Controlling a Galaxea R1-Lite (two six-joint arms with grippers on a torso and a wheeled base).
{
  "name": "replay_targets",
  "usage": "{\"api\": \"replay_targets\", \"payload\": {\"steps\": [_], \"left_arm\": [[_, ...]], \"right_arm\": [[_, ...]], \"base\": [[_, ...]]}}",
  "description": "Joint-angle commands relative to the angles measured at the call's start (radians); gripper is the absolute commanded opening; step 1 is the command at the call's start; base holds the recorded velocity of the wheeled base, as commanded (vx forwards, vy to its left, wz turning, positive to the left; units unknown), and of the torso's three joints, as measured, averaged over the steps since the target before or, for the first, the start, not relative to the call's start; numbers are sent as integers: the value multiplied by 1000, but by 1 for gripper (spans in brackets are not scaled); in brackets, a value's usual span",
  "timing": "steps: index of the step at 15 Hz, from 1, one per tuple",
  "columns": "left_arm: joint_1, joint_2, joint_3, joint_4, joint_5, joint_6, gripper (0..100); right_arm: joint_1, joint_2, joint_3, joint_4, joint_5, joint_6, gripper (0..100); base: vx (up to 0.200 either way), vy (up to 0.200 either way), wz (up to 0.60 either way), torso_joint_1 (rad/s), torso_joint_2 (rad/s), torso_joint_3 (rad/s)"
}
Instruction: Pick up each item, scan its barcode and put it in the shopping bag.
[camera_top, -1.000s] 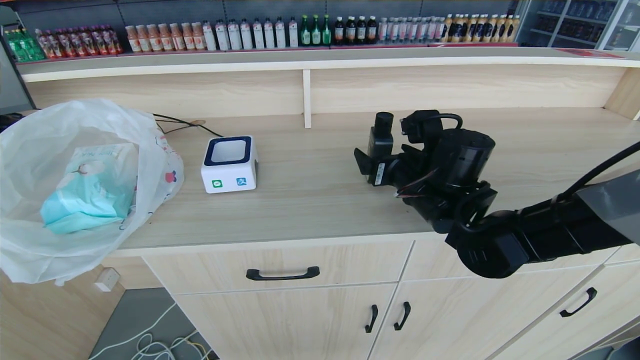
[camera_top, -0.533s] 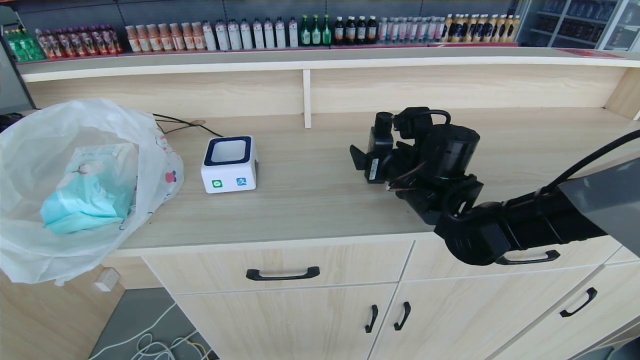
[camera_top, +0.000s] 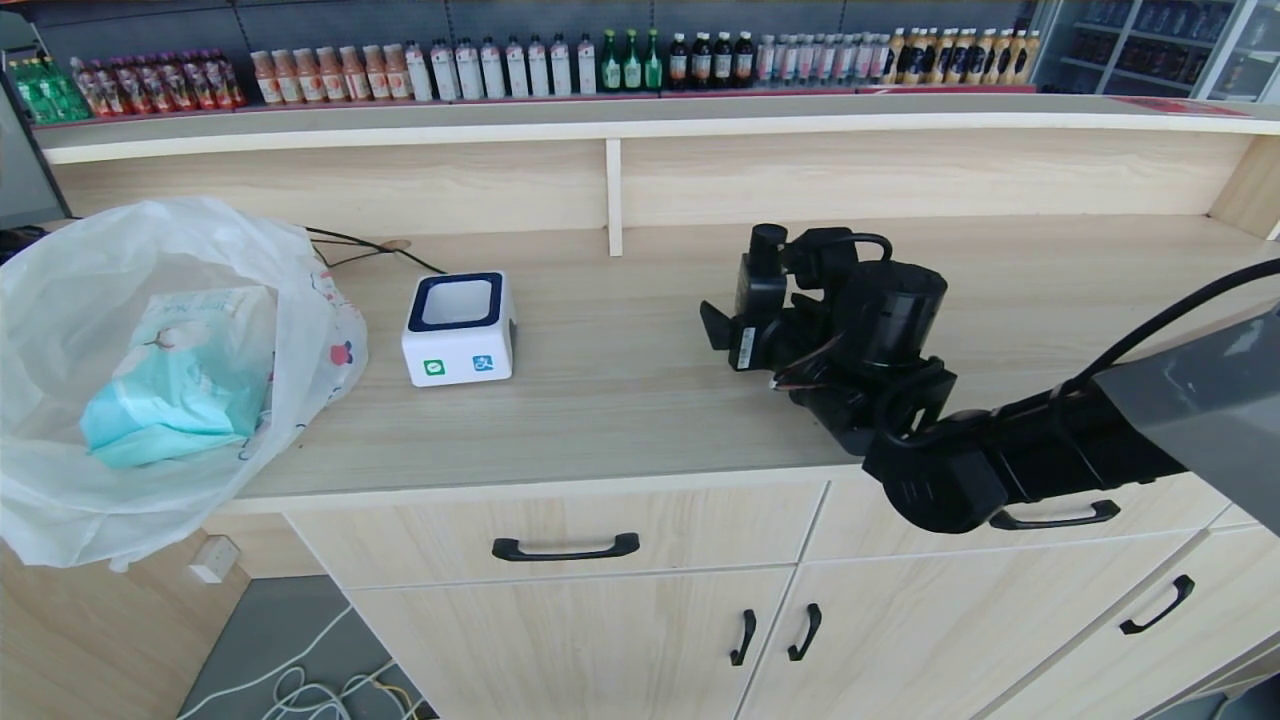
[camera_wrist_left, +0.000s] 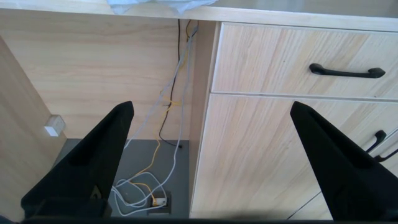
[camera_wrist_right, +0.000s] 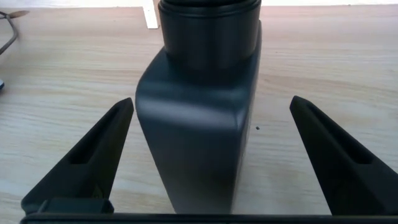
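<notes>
Grasp step: the right claw (camera_top: 757, 322), jaws apart, straddles the bottle (camera_top: 762, 275) standing on the desk (camera_top: 620, 400). Next it likely should clamp the bottle, then lift it toward the scanner (camera_top: 459, 327).

Shop: shelf (camera_top: 600, 106) w/ drink bottles (camera_top: 560, 66), checkout counter (camera_top: 620, 410) w/ scanner (camera_top: 458, 327).

Behind the wooden counter (camera_top: 620, 400) a long row of drink bottles (camera_top: 520, 65) lines the back shelf, a thin upright divider (camera_top: 613, 195) stands at its rear, and below it sit a black drawer handle (camera_top: 565, 547) and loose floor cables (camera_top: 300, 690).
</notes>
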Motion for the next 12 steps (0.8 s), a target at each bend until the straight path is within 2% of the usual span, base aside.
{"api": "replay_targets", "payload": {"steps": [1,12], "left_arm": [[0,0,0,0,0,0,100],[0,0,0,0,0,0,100]], "right_arm": [[-8,9,-1,-2,0,1,100],[-40,43,-44,-5,4,2,100]], "base": [[0,0,0,0,0,0],[0,0,0,0,0,0]]}}
